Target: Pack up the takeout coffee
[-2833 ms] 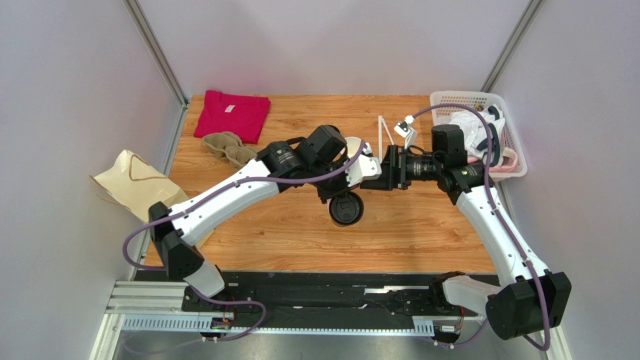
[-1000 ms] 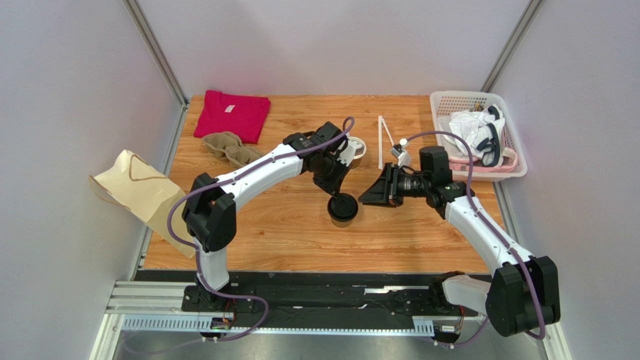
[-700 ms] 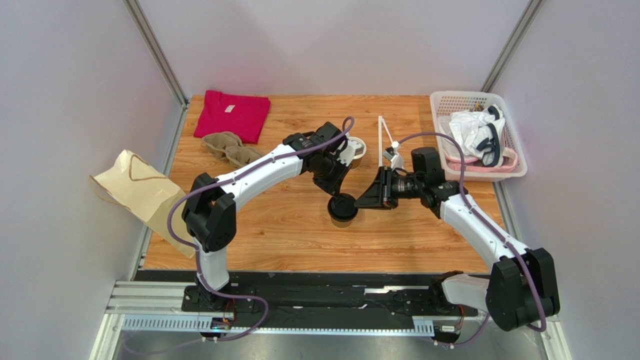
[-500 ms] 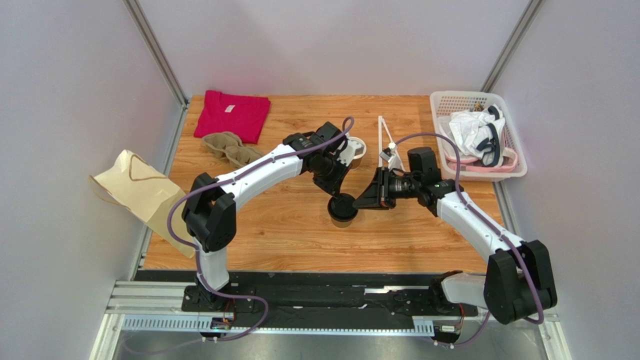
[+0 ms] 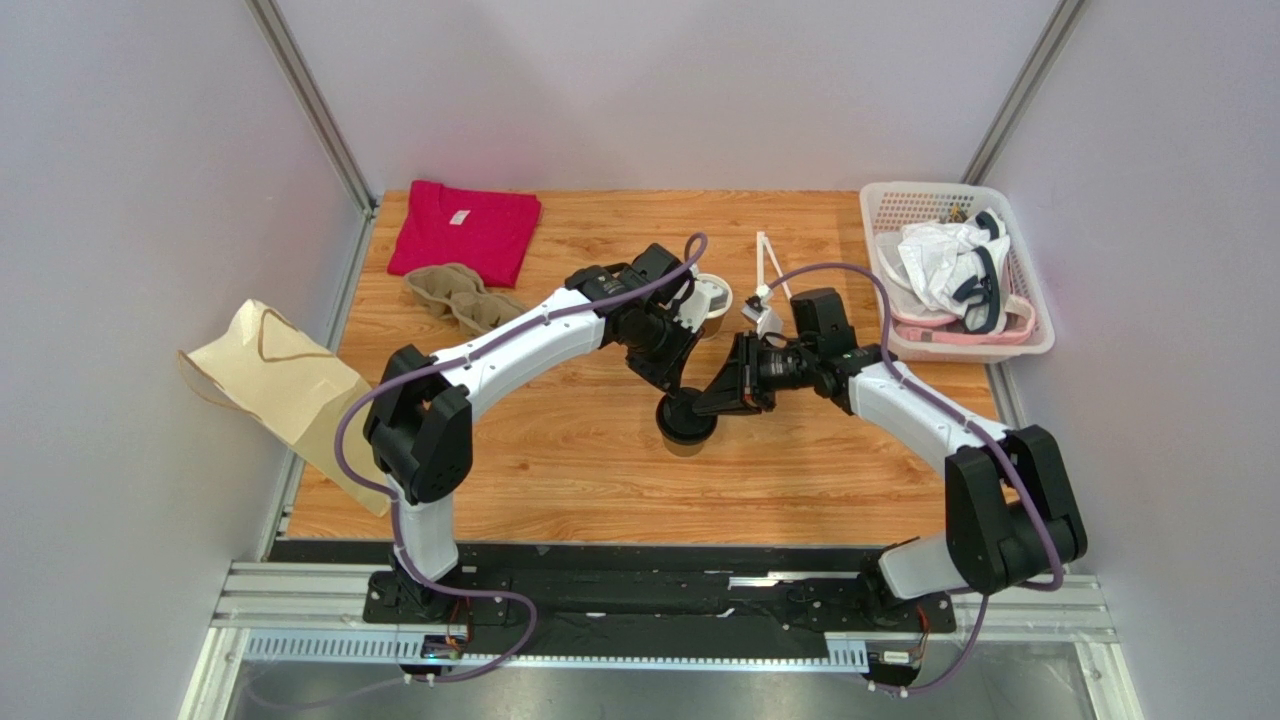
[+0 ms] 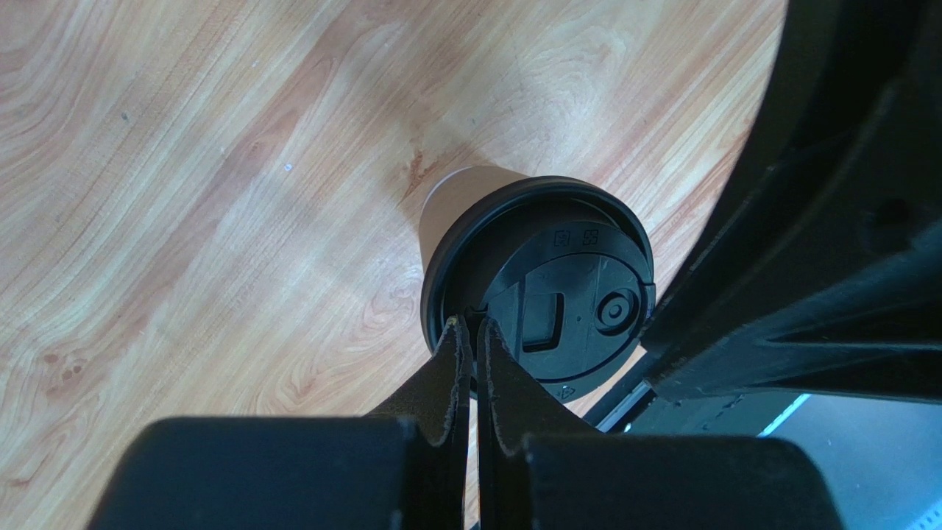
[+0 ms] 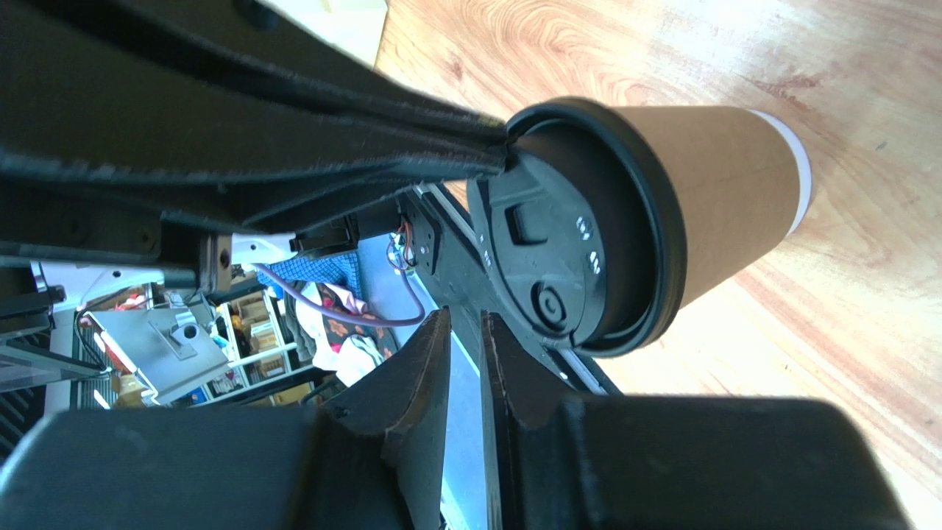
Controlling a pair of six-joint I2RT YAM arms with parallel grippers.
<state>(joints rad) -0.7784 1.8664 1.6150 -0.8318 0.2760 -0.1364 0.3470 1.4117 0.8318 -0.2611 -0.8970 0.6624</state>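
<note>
The takeout coffee point(image 5: 687, 417), a tan paper cup with a black lid, stands on the wooden table point(image 5: 601, 480) near its middle. My left gripper point(image 5: 672, 384) reaches down from behind it. In the left wrist view the gripper point(image 6: 469, 322) is shut, its tips over the lid. My right gripper point(image 5: 720, 401) has come in from the right at lid height. In the right wrist view its jaws point(image 7: 464, 316) stand a narrow slit apart with nothing between them, just beside the lid point(image 7: 553, 248); the cup wall point(image 7: 724, 188) shows beyond.
A second tan cup with a white inside point(image 5: 714, 294) stands behind the left wrist, beside a thin white stand point(image 5: 769, 270). At the back left lie a red cloth point(image 5: 463, 228) and a pulp cup carrier point(image 5: 460, 296). A paper bag point(image 5: 278, 378) hangs off the left edge. A white basket point(image 5: 1028, 308) holds clothes.
My right arm has swung left until its gripper is beside the cup's lid, and its jaws have narrowed. The left gripper and the cup have stayed put over the last second.
</note>
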